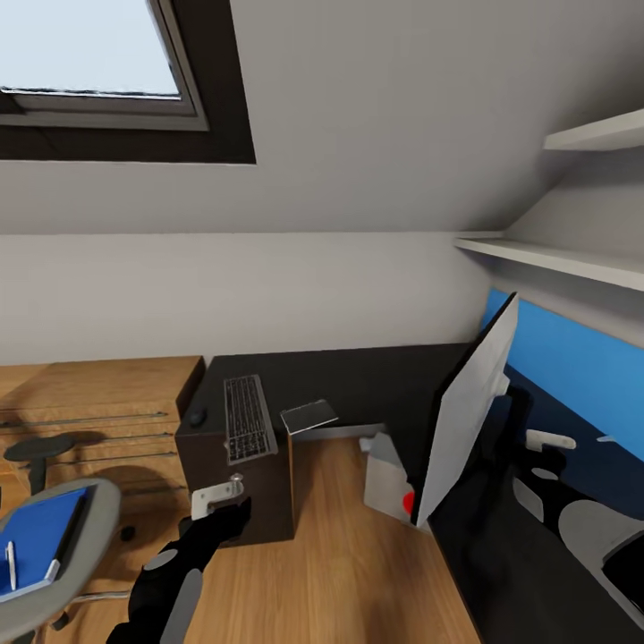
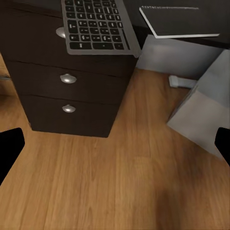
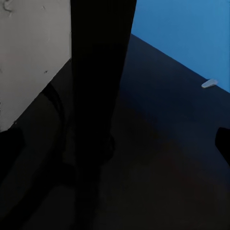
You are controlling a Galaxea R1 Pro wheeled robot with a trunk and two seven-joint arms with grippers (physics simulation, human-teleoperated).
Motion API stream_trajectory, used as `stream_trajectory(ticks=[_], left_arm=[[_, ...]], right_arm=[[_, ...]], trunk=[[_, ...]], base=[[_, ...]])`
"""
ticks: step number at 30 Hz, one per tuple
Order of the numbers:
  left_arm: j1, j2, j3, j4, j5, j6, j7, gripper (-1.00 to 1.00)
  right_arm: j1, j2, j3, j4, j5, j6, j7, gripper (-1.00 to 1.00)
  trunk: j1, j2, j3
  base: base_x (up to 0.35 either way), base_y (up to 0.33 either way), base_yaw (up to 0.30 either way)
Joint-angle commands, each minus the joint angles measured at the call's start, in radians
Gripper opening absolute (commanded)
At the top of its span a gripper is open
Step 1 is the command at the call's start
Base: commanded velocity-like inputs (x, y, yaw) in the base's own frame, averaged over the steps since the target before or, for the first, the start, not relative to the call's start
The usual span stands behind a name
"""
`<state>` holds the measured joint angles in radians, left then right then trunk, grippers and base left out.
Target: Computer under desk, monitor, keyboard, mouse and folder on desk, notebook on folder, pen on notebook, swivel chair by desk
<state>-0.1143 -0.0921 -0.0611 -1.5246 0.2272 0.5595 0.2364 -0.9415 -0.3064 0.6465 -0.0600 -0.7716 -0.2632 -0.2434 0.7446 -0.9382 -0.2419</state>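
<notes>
The keyboard (image 1: 248,418) lies on the black desk (image 1: 376,380) over the drawer unit (image 2: 72,81), with the mouse (image 1: 196,417) on its left and the dark grey notebook (image 1: 309,416) on its right. The monitor (image 1: 470,420) leans on the desk's right wing, pale back toward me. Below the desk stands the grey computer (image 1: 389,483). At the lower left, the swivel chair (image 1: 89,537) carries the blue folder (image 1: 36,535) with the white pen (image 1: 11,563) on it. My left gripper (image 2: 115,148) hangs open over the floor before the drawers. My right gripper (image 3: 115,143) is open behind the monitor's stand (image 3: 93,120).
A low wooden chest of drawers stands left of the desk, behind the chair. White wall shelves (image 1: 555,259) run above a blue wall panel (image 1: 581,358) at the right. A small pale item (image 3: 209,84) lies on the desk near the blue panel. Wooden floor (image 1: 340,572) lies between chair and desk.
</notes>
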Motion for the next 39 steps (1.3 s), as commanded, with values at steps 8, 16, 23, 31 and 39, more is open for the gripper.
stream_trajectory(ticks=[8,16,23,31,39], left_arm=[[0.003,0.0,-0.015,-0.03,0.011,0.003,0.009,1.0],[0.033,0.0,-0.031,-0.063,0.011,0.002,0.008,1.0],[0.034,0.0,-0.035,-0.064,0.011,0.002,0.007,1.0],[0.034,0.0,-0.036,-0.064,0.011,0.003,0.007,1.0],[0.034,0.0,-0.036,-0.063,0.011,0.003,0.007,1.0]], right_arm=[[0.0,-0.001,0.009,-0.001,-0.008,-0.001,-0.004,1.0],[0.0,-0.002,0.009,-0.001,-0.008,-0.001,-0.004,1.0],[0.0,-0.002,0.009,0.0,-0.008,-0.001,-0.004,1.0],[-0.001,-0.003,0.009,0.0,-0.008,-0.001,-0.004,1.0],[-0.001,-0.002,0.009,0.0,-0.008,-0.001,-0.004,1.0]], trunk=[[0.001,-0.001,-0.001],[0.001,-0.001,-0.001],[0.001,-0.001,-0.001],[0.001,-0.001,-0.001],[0.001,-0.001,-0.001]], base=[[0.047,0.0,0.0],[0.174,-0.059,0.0],[0.067,-0.027,0.0],[0.12,-0.022,0.0],[0.054,-0.01,0.0]])
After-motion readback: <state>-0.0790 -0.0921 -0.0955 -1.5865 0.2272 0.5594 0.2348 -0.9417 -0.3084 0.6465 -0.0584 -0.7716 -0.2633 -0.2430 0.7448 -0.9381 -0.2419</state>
